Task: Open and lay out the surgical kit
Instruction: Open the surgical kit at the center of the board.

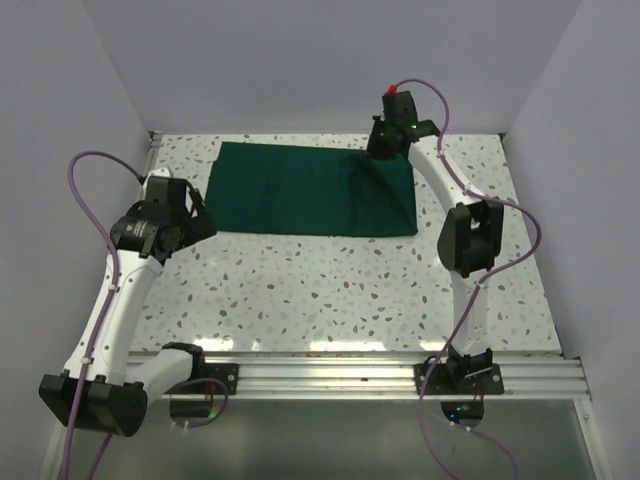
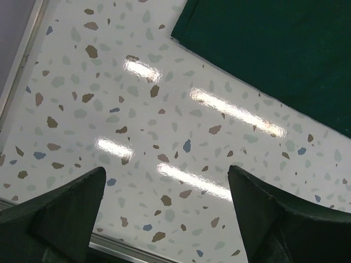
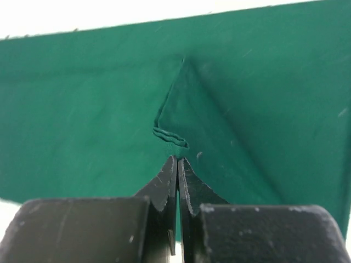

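At the near edge, the metal rail [image 1: 330,372] carrying both arm bases is running across the speckled surface [image 1: 330,290]. The left hand [image 2: 165,171] is hovering above the left part of the surface, its dark fingers [image 2: 71,205] spread wide with nothing between them. Its wrist view is catching only the near left corner of the dark green cloth wrap [image 1: 300,190]; the rest is cut off by the frame.

The cloth wrap is lying across the far half of the surface, mostly flat, and its underside is hidden from every view. Near its far right corner the cloth is rising into a small tent. The right hand [image 3: 177,160] is reaching down at that peak, its fingertips pressed together and pinching a fold of the cloth wrap. In its wrist view a thin, wavy doubled edge is showing just beyond the tips, and how much cloth is sitting inside the grip is hard to make out.
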`<state>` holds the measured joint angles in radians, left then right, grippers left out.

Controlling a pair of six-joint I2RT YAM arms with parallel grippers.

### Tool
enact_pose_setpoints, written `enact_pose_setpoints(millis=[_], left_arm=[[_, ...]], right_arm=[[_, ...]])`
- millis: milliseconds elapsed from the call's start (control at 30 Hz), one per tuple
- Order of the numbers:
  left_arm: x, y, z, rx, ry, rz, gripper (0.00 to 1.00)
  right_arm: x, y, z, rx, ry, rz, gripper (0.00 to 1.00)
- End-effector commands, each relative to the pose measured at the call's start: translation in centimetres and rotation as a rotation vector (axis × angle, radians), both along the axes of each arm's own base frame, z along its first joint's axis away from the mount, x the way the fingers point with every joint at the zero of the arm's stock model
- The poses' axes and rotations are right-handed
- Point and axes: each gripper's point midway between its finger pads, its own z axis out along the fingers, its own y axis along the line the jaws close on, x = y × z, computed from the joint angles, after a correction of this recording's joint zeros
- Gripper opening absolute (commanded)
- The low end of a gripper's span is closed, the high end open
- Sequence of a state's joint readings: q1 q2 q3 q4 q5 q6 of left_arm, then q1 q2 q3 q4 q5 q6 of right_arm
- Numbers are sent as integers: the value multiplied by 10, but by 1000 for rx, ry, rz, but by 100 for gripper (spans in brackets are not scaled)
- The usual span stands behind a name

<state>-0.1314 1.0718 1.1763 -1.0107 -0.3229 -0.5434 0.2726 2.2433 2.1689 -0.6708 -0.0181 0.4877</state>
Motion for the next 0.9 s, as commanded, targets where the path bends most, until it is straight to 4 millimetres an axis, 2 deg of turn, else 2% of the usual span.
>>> enact_pose_setpoints(millis=[0, 33, 67, 100, 133, 167, 200, 233, 267, 300, 367, 400, 500, 567, 700, 733, 800, 833, 867], left_arm=[[22, -6, 23, 7, -91, -67, 98], [26, -6, 25, 12, -101, -73, 99], [30, -7, 24, 16, -102, -75, 99], [32, -6, 25, 20, -104, -74, 100], [37, -6, 26, 22, -113, -74, 99], [42, -7, 27, 23, -114, -77, 99], [46, -7, 28, 23, -117, -76, 99], [53, -8, 32, 25, -129, -75, 100], [57, -8, 34, 27, -135, -74, 99], [61, -8, 37, 27, -150, -75, 99], [70, -7, 44, 31, -168, -66, 99], [73, -8, 48, 32, -179, -65, 99], [85, -10, 55, 27, -201, -67, 99], [90, -12, 53, 20, -199, -73, 100], [96, -15, 46, 5, -181, -73, 100], [98, -17, 45, -3, -177, -73, 99], [97, -18, 45, -9, -174, -74, 99], [96, -18, 47, -8, -177, -73, 99], [96, -17, 48, -7, -180, -70, 99]], right_arm=[[-52, 26, 19, -5, 31, 107, 0], [-71, 45, 18, -1, 46, 154, 0], [-89, 54, 36, 17, 23, 184, 0], [-103, 61, 37, 24, 25, 206, 0], [-136, 74, 10, 9, 99, 244, 0], [-158, 79, 34, 36, 59, 270, 0], [-186, 76, 7, 17, 123, 286, 0], [-211, 85, 7, 26, 136, 309, 0], [-233, 81, 24, 51, 109, 320, 0], [-265, 73, 0, 38, 181, 319, 0], [-301, 53, -9, 26, 229, 301, 0], [-327, 35, -7, 35, 226, 289, 0], [-372, -7, -11, -1, 239, 251, 0], [-395, -27, -15, -33, 268, 241, 0], [-425, -52, -31, -89, 333, 234, 1], [-429, -56, -34, -102, 353, 236, 50], [-440, -63, -41, -130, 398, 246, 74], [-442, -65, -42, -140, 406, 244, 98], [-442, -69, -42, -158, 405, 234, 98]])
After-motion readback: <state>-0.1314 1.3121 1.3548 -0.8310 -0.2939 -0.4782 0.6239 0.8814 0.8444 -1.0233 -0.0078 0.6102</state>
